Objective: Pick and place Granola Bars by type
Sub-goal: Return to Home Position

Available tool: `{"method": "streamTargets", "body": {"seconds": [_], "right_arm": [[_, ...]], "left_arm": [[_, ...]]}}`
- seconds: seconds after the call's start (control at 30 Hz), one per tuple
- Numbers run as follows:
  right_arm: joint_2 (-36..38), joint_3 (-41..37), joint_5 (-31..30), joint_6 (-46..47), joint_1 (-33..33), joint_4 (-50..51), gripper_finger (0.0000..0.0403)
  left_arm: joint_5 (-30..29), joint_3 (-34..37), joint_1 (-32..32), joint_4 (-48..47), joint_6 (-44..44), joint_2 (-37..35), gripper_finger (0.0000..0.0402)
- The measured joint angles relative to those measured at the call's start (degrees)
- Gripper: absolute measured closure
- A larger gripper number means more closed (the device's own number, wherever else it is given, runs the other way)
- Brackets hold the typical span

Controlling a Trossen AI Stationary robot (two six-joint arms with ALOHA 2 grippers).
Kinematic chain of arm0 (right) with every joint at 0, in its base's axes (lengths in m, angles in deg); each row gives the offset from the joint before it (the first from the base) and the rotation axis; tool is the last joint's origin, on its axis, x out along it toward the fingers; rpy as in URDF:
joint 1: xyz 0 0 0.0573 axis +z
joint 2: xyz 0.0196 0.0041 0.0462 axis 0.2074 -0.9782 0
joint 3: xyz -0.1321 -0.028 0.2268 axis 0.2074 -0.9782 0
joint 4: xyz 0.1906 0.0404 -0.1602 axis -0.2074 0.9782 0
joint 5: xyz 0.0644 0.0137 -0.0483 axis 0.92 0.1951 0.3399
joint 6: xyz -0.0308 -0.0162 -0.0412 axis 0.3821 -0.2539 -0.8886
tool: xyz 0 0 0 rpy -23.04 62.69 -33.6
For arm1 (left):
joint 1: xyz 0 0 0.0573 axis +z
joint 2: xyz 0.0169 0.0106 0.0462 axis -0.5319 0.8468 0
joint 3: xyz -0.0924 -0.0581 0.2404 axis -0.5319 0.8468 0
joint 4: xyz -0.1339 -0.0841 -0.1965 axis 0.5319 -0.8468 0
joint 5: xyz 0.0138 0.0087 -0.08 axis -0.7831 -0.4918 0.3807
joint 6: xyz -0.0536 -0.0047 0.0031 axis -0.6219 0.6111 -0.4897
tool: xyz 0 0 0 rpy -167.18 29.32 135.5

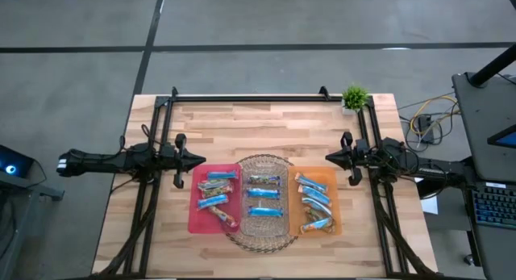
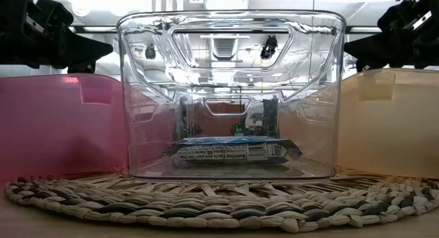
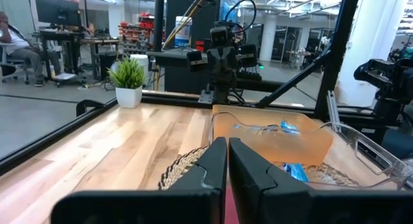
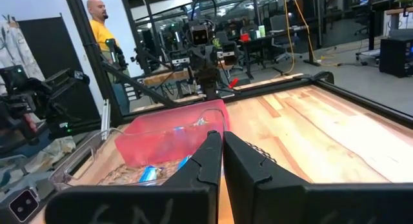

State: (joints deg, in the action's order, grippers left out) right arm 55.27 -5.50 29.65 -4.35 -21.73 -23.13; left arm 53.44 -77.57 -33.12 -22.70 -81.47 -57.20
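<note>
Granola bars lie in three bins on the table: several in the pink bin (image 1: 197, 209) at left, two blue ones (image 1: 264, 196) and a brownish-green one in the clear middle bin (image 1: 264, 163), and several in the orange bin (image 1: 326, 180) at right. The clear bin stands on a round woven mat (image 2: 219, 200), with one bar (image 2: 233, 151) flat on its floor. My left gripper (image 1: 201, 160) hovers shut beside the pink bin's far left corner, pointing right. My right gripper (image 1: 329, 157) hovers shut at the orange bin's far right corner, pointing left. Neither holds anything.
A small potted plant (image 1: 354, 97) stands at the table's far right corner. A black frame rail (image 1: 250, 98) runs along the far edge and down both sides. Bare wood lies between the bins and the far rail. A person (image 4: 100, 20) stands in the room beyond.
</note>
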Motion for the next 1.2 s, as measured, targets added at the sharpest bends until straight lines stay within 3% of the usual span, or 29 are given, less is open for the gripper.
{"method": "streamTargets", "body": {"seconds": [0.6,0.87,1.2], "right_arm": [[0.00,0.00,-0.02,0.15,0.00,0.00,0.0394],[0.00,0.00,-0.02,0.17,0.00,0.00,0.0394],[0.00,0.00,-0.02,0.17,0.00,0.00,0.0394]], "left_arm": [[0.03,0.00,0.00,-5.51,-0.65,0.00,0.0401],[0.40,-0.13,0.00,-6.79,-7.55,0.46,0.0401],[0.16,-0.13,0.00,-7.20,-7.30,0.46,0.0401]]}}
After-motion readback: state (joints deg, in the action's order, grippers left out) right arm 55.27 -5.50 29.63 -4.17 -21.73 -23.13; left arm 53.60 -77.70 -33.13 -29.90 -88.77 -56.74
